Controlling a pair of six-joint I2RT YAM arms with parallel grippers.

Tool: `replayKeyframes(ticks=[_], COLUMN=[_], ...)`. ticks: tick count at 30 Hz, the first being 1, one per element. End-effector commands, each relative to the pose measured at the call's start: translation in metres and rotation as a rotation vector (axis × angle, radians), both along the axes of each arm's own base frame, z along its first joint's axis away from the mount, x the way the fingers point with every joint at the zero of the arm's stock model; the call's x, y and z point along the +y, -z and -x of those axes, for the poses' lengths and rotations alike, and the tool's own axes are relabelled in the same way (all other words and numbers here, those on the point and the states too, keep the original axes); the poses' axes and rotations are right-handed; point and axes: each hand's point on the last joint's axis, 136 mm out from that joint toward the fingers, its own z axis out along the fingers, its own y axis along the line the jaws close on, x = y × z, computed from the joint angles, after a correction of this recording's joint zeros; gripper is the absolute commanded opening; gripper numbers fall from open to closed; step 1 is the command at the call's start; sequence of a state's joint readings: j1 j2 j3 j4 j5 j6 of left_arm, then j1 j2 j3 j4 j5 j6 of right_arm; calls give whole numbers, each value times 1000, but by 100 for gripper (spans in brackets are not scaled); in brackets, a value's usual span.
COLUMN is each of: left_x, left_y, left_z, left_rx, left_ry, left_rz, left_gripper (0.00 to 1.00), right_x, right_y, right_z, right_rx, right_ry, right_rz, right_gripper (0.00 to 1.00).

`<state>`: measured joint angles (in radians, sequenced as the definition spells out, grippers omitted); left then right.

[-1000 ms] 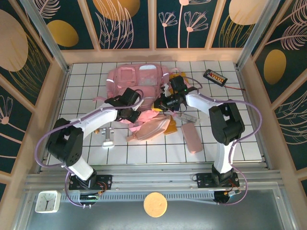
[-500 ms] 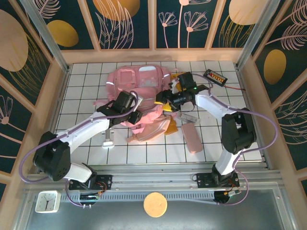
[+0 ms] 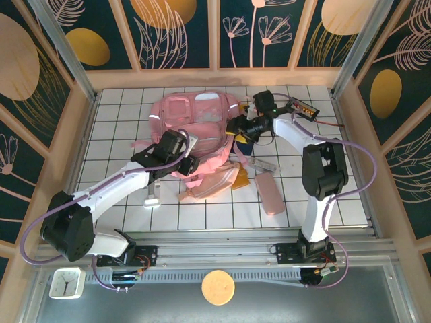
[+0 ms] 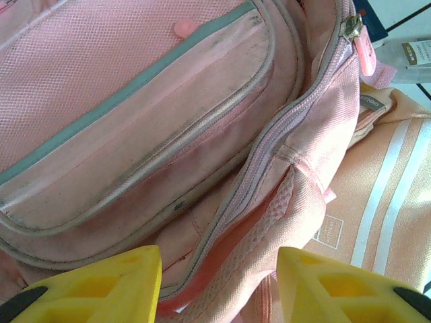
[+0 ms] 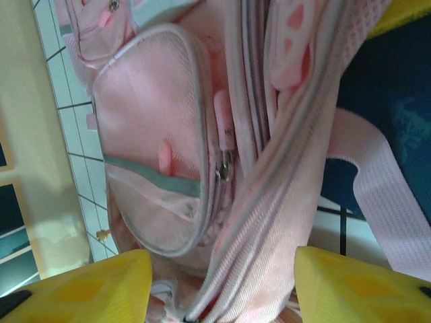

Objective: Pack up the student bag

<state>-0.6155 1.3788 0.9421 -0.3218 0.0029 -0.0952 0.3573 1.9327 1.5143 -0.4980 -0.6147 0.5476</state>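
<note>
Student bag (image 3: pixel 192 118) lies on tiled table (image 3: pixel 121 121); left gripper (image 4: pixel 219 286) and right gripper (image 5: pixel 222 286) both part-open over its fabric, gripping nothing.

Both end effectors were closed a second ago. Now the left end effector (image 3: pixel 183 160) and the right end effector (image 3: pixel 238 128) have their fingers apart at the bag (image 3: pixel 192 111). The right one has moved farther and a little right, to the bag's right edge. The left arm has stretched out, its elbow swung left and nearer, toward the near left corner of the bench (image 3: pixel 337 202).
</note>
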Motion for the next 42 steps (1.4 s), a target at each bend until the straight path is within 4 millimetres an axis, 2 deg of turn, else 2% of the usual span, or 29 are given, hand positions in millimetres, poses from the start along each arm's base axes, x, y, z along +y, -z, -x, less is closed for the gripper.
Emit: replayKeyframes(ticks=[1, 9, 13, 19, 25, 33, 40, 41, 42], left_x=[-5, -3, -2, -2, -3, -4, -2, -2, -2], left_y=[-8, -7, -5, -3, 0, 1, 6, 7, 7], left_z=[1, 1, 2, 1, 1, 2, 5, 6, 7], left_rx=[0, -4, -3, -6, -4, -2, 0, 2, 2], left_ry=[5, 5, 7, 9, 20, 30, 28, 28, 28], left_rz=[27, 11, 4, 3, -2, -6, 8, 8, 11], left_gripper=[49, 50, 50, 50, 50, 50, 50, 50, 50], right_x=[7, 13, 16, 10, 16, 26, 27, 27, 28], right_y=[-7, 1, 6, 12, 17, 22, 37, 40, 41], right_z=[-9, -17, -18, -12, -11, -24, -30, -30, -32], right_rx=[-39, -32, -17, 0, 13, 24, 52, 59, 59], right_ry=[-6, 6, 6, 24, 28, 21, 21, 20, 16], right_rz=[22, 16, 29, 54, 34, 35, 68, 72, 73], right_gripper=[56, 43, 43, 48, 47, 33, 35, 35, 30])
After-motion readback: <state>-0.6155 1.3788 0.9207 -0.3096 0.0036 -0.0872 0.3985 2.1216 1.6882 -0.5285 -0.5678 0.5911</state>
